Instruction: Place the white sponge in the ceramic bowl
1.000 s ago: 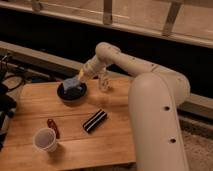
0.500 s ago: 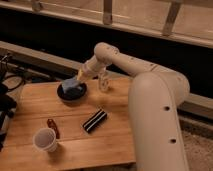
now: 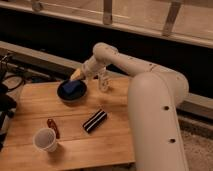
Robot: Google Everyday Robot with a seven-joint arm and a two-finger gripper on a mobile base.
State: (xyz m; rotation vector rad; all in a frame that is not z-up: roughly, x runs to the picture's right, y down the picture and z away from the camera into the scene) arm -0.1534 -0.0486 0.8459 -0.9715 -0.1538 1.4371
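Note:
The ceramic bowl [image 3: 63, 95] is a dark round bowl on the far left part of the wooden table. A blue pad, the white sponge [image 3: 73, 88], lies inside it. My gripper [image 3: 77, 75] is at the end of the white arm, well above the bowl and right over the sponge. It does not touch the sponge.
A black bar with white stripes [image 3: 94, 120] lies mid-table. A white paper cup [image 3: 44, 139] stands at the front left, with a small red object [image 3: 52, 127] beside it. A small pale object [image 3: 103, 81] stands right of the bowl. The wooden table [image 3: 110, 145] ends near the robot's body.

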